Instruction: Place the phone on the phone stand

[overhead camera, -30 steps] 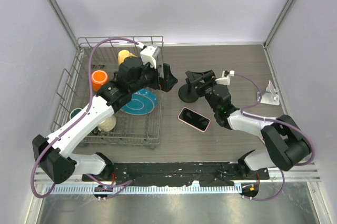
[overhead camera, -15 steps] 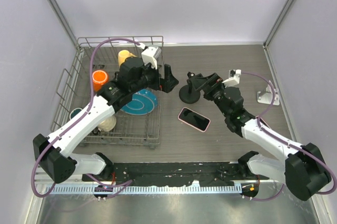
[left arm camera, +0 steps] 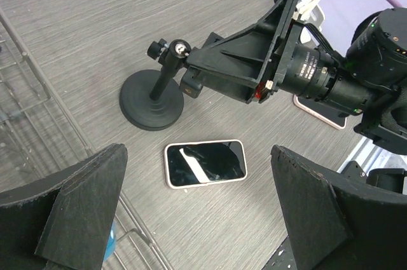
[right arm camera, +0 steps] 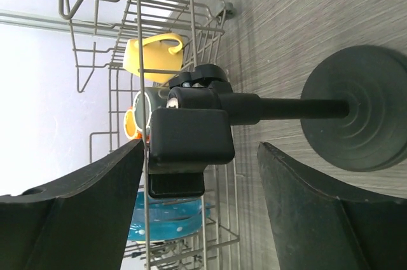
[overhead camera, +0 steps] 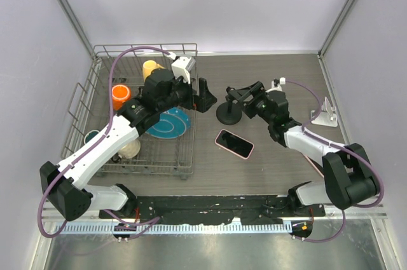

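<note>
No words, brand marks or numbers are legible on any surface in view; the phone (left arm camera: 205,162) shows only a dark screen with a streak of glare
</note>
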